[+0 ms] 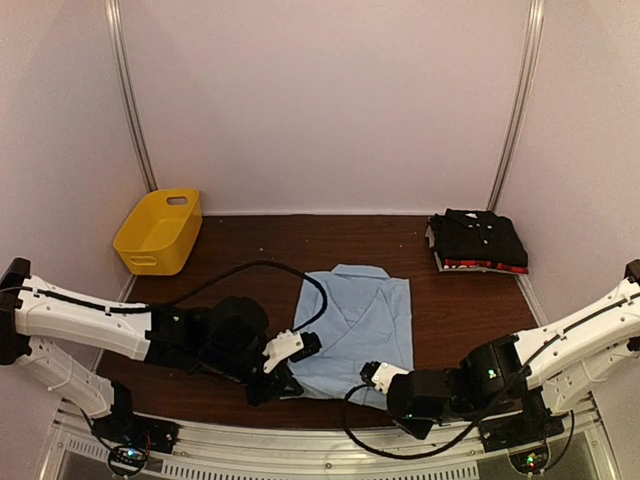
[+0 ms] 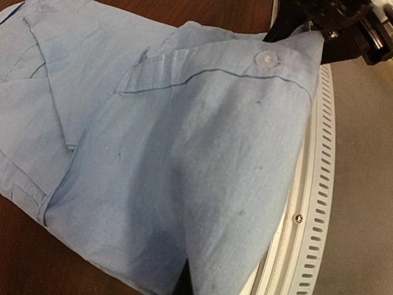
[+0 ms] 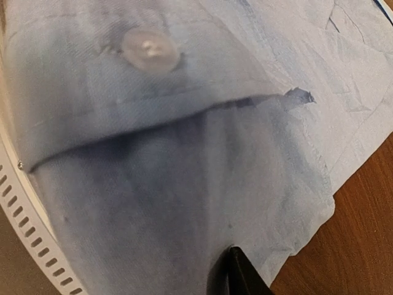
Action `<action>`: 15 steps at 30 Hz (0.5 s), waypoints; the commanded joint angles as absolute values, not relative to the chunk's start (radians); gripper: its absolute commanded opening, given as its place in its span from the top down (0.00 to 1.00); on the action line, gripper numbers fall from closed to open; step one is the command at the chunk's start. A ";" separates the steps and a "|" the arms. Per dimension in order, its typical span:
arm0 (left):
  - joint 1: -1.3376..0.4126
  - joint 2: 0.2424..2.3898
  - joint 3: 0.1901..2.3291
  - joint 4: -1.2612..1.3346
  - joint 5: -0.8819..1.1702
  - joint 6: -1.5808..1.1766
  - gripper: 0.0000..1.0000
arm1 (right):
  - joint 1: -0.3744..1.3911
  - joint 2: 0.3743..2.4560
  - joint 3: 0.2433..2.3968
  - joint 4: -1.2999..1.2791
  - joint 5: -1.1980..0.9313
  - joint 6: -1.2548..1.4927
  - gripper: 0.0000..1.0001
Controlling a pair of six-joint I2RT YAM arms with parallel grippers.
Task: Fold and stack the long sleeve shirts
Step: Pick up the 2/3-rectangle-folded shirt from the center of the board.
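One light blue cloth button-up shirt (image 1: 360, 320) is lying centre-table; two folded shirts (image 1: 478, 240), black over red-edged, are sitting at 2 o'clock. Right gripper (image 1: 377, 378), crouching low at 5 o'clock, is closing on its hem; left gripper (image 1: 284, 374), low at 7, is cloth-covered: cannot tell.

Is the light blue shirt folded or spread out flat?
Partly folded. The light blue shirt lies as a narrow rectangle with no sleeve sticking out, and a buttoned cuff lies over its body.
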State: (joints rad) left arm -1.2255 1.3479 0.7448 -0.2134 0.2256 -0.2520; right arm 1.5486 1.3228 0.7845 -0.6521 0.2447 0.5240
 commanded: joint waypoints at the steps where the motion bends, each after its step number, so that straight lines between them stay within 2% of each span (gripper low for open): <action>1: -1.223 1.298 0.715 -0.210 0.290 -0.316 1.00 | 1.591 1.309 0.819 -0.670 0.235 0.535 0.77; 4: -1.242 1.258 0.675 -0.211 0.315 -0.366 1.00 | 1.621 1.296 0.816 -0.647 0.181 0.546 0.88; 7: -1.277 1.215 0.648 -0.214 0.345 -0.408 1.00 | 1.634 1.283 0.804 -0.602 0.081 0.550 0.93; 11: -1.282 1.178 0.635 -0.201 0.405 -0.425 1.00 | 1.635 1.252 0.796 -0.561 0.007 0.545 0.97; 15: -1.264 1.194 0.682 -0.214 0.457 -0.379 1.00 | 1.597 1.222 0.804 -0.542 -0.043 0.519 0.94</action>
State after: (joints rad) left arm -1.2819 1.1927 0.6434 -0.2367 0.3725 -0.3950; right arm 1.6276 1.2667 0.7986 -0.5892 0.0414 0.5335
